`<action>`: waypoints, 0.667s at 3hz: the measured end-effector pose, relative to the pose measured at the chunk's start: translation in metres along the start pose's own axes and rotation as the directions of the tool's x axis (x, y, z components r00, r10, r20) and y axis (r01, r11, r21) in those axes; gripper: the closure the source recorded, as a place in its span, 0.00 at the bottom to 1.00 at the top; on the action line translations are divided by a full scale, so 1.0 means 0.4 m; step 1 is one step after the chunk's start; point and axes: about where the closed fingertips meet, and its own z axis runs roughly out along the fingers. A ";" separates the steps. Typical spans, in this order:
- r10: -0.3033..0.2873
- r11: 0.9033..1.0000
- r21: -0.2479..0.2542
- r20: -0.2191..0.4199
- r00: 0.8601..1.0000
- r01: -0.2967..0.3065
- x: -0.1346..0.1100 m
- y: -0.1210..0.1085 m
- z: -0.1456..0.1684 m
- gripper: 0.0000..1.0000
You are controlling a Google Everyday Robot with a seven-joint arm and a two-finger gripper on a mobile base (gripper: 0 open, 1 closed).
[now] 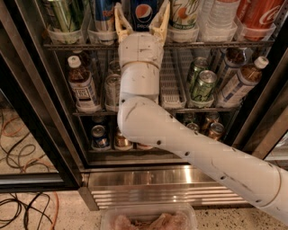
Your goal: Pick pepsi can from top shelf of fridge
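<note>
The pepsi can [143,12], dark blue with the round red-white-blue globe, stands on the top shelf [216,44] of the fridge [171,188], cut off by the top edge of the view. My gripper [141,21] reaches up into the fridge. Its two tan fingers [120,21] are open and stand one on each side of the can's lower part. I cannot tell whether they touch it. The white wrist and arm hide the shelf front below the can.
On the top shelf, a green can [63,13] and a blue-silver can [102,13] stand left of the pepsi. A tea can [184,13], a clear bottle [218,18] and a Coca-Cola [265,13] stand right. Bottles and cans fill the lower shelves. Cables [22,148] lie on the floor left.
</note>
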 end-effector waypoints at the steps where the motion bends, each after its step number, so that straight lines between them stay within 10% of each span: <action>1: -0.001 1.000 0.003 -0.001 1.000 0.001 0.001 -0.001 0.003 0.43; 2: -0.001 1.000 0.003 -0.001 1.000 0.001 0.001 -0.001 0.003 0.67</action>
